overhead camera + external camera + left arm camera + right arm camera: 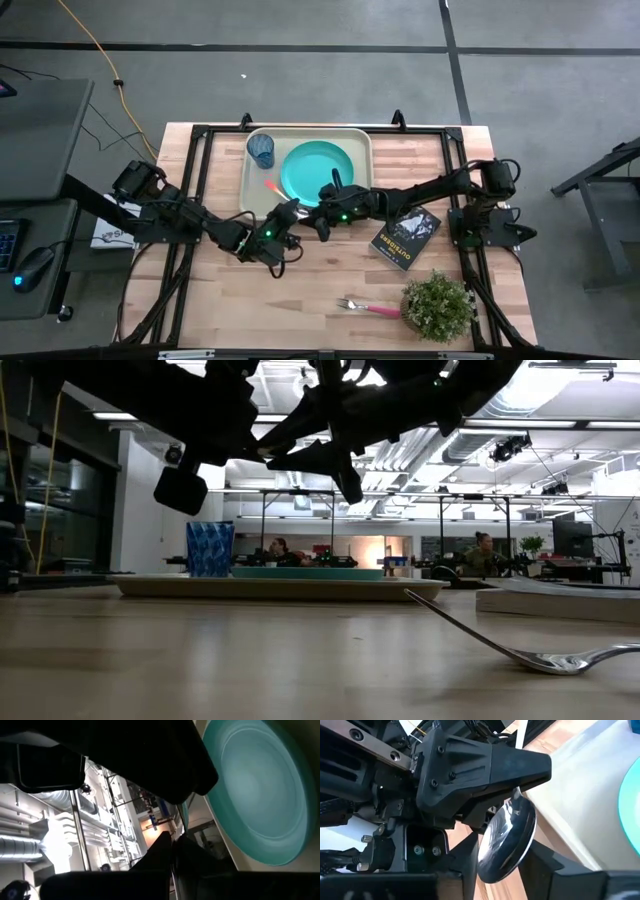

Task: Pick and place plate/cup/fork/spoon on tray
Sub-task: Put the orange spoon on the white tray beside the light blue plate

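Table (pixel 300 300) | spoon (pixel 506 840) – seemingly between both claws, handover

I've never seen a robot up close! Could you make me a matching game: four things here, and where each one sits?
1. cup
2. plate
3. fork
4. book

A. on the bare table, beside the potted plant
B. standing in a corner of the tray
C. on the table, just off the tray
D. lying flat in the tray's middle

Pairs: 1-B, 2-D, 3-A, 4-C

Spoon (pixel 507 840) handle sticking out over tray
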### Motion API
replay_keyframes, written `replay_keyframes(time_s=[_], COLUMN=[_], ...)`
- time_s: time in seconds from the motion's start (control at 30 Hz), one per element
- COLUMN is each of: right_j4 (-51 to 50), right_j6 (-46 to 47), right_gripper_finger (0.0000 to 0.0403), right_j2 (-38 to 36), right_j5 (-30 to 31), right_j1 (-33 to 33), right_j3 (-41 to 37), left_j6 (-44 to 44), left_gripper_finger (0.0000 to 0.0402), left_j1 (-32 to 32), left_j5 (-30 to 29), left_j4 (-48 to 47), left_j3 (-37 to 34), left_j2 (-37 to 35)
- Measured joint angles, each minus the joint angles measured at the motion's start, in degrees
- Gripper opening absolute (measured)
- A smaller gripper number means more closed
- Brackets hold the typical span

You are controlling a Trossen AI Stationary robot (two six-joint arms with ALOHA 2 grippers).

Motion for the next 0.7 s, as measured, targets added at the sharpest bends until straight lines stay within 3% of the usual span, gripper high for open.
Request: replay_keyframes(time_s=[0.43, 0.7], right_j4=[-2.3, -3.8], right_j6=[0.6, 0.1], right_gripper_finger=[0.0101, 0.0036], right_j2=[0.2, 0.1], right_j5=[-0.3, 1.2], right_j1=[0.1, 0.1], right_j3=[-0.2, -0.2], left_j6=[2.3, 2.9], left_gripper_finger=[0.0000, 0.0000], left_j1=[0.0, 0.0], left_j5=[-0.5, 0.3], left_j4=[6.1, 8.4], left_j3=[0.1, 0.0], left_j2=[6.1, 6.2])
